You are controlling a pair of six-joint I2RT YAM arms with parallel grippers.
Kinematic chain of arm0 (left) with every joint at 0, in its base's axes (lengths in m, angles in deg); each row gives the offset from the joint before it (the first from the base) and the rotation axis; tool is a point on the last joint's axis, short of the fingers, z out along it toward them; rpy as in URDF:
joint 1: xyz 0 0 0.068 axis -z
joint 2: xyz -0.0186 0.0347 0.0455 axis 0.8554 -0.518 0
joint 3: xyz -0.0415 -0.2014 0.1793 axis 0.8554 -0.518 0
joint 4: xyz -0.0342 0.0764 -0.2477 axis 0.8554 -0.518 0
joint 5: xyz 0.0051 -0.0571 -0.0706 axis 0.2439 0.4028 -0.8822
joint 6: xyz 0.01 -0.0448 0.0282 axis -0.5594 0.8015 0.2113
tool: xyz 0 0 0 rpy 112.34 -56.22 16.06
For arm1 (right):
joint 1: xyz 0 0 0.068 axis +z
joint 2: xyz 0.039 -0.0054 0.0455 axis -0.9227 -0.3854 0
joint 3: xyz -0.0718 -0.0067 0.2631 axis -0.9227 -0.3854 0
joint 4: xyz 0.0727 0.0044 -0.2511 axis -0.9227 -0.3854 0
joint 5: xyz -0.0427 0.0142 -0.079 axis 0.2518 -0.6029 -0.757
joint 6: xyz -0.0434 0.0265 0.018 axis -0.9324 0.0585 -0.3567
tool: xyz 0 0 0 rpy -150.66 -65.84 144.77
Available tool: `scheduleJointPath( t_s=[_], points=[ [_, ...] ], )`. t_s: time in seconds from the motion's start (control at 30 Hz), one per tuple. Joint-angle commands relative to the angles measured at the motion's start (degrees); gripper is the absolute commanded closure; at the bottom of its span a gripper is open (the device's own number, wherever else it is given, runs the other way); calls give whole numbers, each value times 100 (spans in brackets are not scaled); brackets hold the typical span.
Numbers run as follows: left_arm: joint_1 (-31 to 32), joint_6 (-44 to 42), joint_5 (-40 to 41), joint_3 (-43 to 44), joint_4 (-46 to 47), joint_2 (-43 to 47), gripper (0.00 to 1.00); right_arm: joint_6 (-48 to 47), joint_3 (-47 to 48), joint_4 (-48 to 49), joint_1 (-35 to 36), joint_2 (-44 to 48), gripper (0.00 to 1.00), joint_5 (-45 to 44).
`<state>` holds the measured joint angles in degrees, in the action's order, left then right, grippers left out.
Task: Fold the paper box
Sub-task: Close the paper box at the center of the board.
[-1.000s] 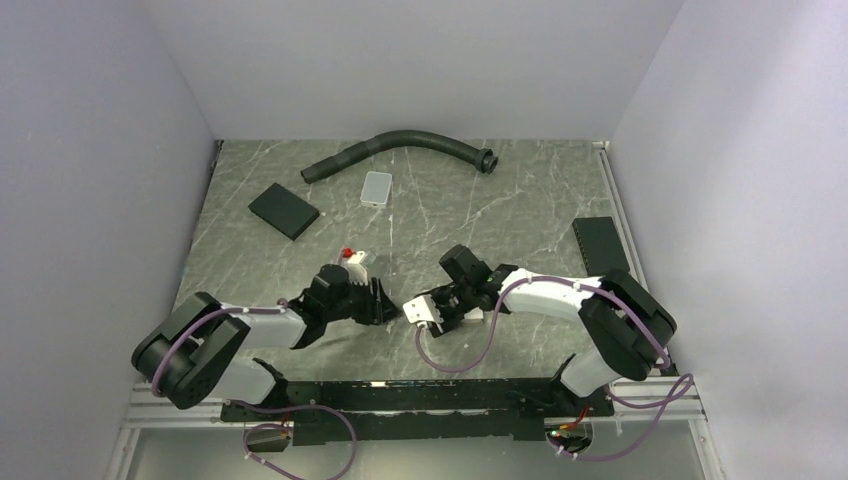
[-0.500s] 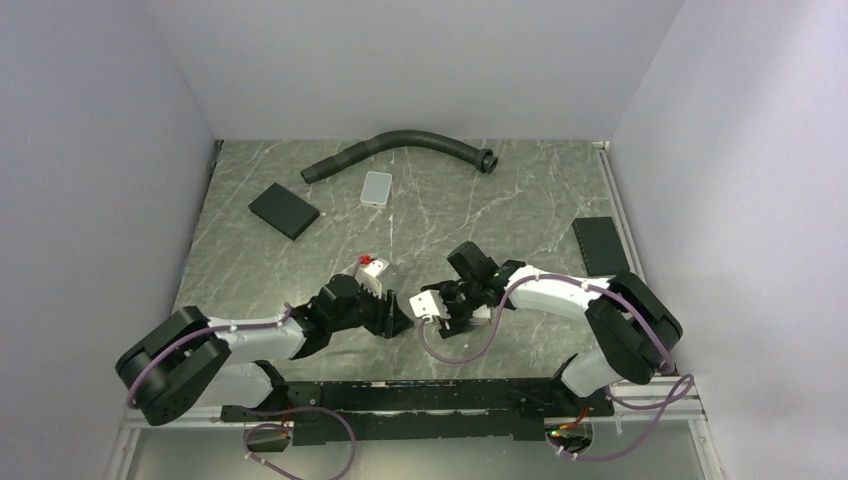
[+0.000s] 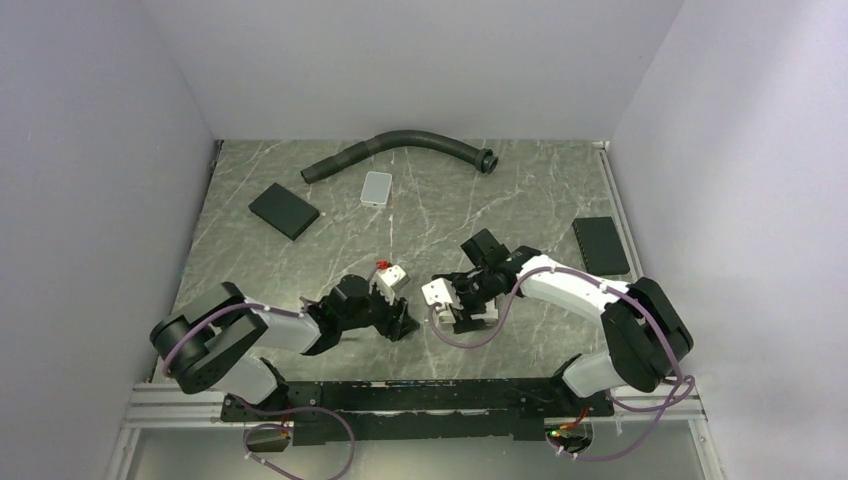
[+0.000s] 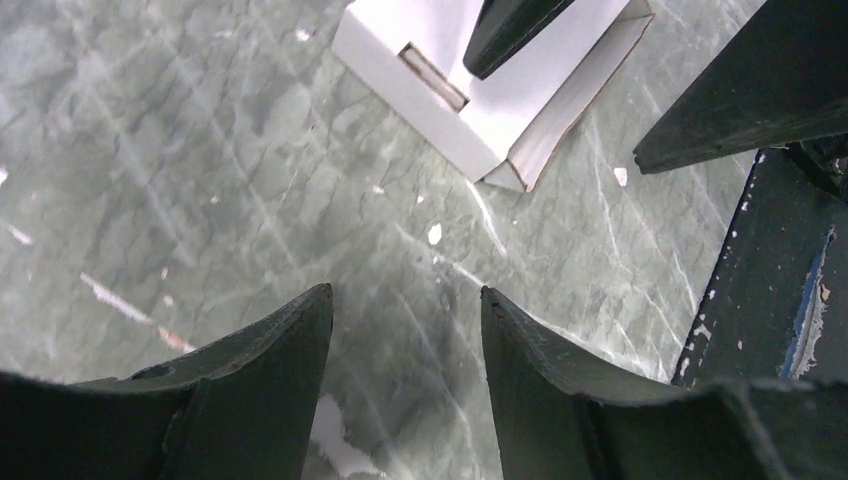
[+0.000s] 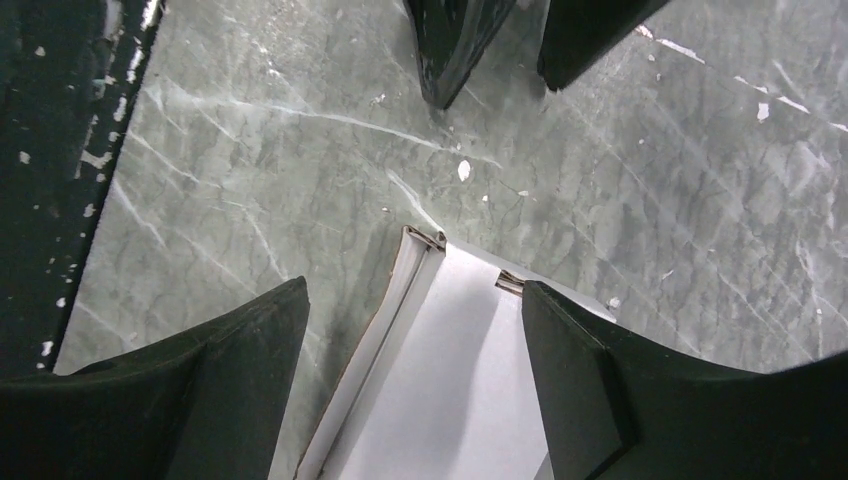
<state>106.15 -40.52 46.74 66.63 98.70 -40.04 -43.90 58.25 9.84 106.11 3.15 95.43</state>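
The paper box is a slim white carton lying flat on the marbled table, one open end showing its cardboard edge. My right gripper hangs over it, open. The box lies between the fingers, with a gap at the left finger while the right finger stands at its edge. My left gripper is open over bare table, a short way from the box's end. In the top view the two grippers face each other, left and right, and the box is mostly hidden under the right one.
A black hose curves along the back. A black flat pad and a light grey tile lie at the back left, another black pad at the right edge. The black front rail runs close beside both grippers.
Both grippers' jaws have spread wider. The left arm has pushed to the right toward the box, and the right gripper has shifted slightly right and away from the rail.
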Motion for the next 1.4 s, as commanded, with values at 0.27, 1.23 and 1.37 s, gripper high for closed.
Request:
scheduleJointPath(
  t_s=[0.27, 1.23, 1.37],
  points=[
    [580, -2577, -78, 296, 875, -354, 30, 337, 541, -1048, -324, 455, 12, -178],
    [953, -3472, 645, 657, 2233, -1702, 27, 1239, -284, -258, -1251, 441, 0, -1049],
    [953, -3379, 585, 740, 2346, -1843, 31, 1223, -254, -336, -1242, 400, 0, -952]
  ],
)
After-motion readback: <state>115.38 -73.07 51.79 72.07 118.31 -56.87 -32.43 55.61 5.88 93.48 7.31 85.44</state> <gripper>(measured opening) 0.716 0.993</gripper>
